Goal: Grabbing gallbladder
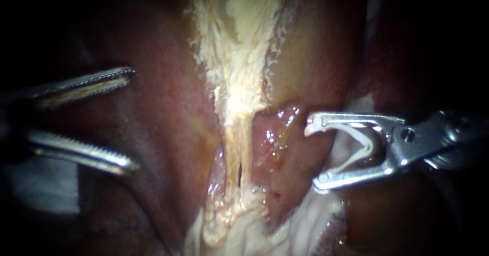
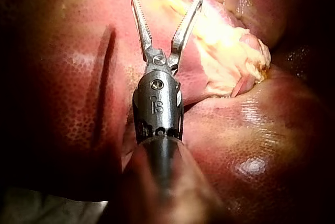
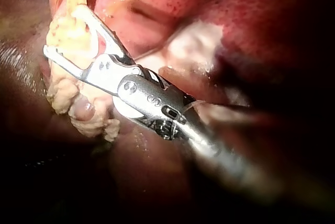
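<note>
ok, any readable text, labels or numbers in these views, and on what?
Nothing quotable.
On the left instrument: small stamped marks on its body behind the jaws, too small to read reliably.
On the right instrument: faint marks on its body, blurred and unreadable.
On the liver and the white clip seated in the right jaws: no text at all.

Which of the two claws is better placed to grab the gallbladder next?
Probably the left. The left instrument has toothed jaws that are open and empty, while the right instrument already holds a white clip in its jaws.
</note>
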Action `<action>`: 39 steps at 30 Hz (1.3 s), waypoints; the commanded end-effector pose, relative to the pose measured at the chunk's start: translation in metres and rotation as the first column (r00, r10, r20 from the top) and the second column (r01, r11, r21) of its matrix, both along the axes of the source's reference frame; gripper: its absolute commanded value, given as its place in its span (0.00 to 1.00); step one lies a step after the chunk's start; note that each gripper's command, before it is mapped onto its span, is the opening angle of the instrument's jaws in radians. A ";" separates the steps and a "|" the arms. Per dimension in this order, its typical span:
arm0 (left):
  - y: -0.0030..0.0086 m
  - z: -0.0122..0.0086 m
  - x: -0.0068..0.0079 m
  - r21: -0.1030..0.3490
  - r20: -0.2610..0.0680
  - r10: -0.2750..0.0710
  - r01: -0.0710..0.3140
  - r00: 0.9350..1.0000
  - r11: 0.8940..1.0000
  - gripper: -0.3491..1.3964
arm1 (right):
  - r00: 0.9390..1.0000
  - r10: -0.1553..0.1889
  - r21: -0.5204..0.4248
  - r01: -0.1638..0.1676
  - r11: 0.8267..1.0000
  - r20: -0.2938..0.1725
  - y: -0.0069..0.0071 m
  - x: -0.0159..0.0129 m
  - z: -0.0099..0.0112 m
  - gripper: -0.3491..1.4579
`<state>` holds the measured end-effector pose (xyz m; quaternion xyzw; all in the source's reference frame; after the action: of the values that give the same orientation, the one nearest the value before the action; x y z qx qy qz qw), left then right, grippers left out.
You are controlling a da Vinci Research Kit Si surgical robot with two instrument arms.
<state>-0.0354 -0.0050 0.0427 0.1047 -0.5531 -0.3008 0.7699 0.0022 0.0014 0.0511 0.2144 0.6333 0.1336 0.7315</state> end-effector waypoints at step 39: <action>0.0017 0.0050 -0.0091 0.144 -0.223 -0.173 0.208 0.959 0.967 0.37 | 1.000 0.001 0.000 -0.001 1.000 -0.001 0.0000 0.0002 -0.0001 0.51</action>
<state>-0.0447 -0.0032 0.0477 0.0811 -0.4491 -0.4297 0.7791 0.0024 0.0014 0.0509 0.2144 0.6337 0.1339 0.7311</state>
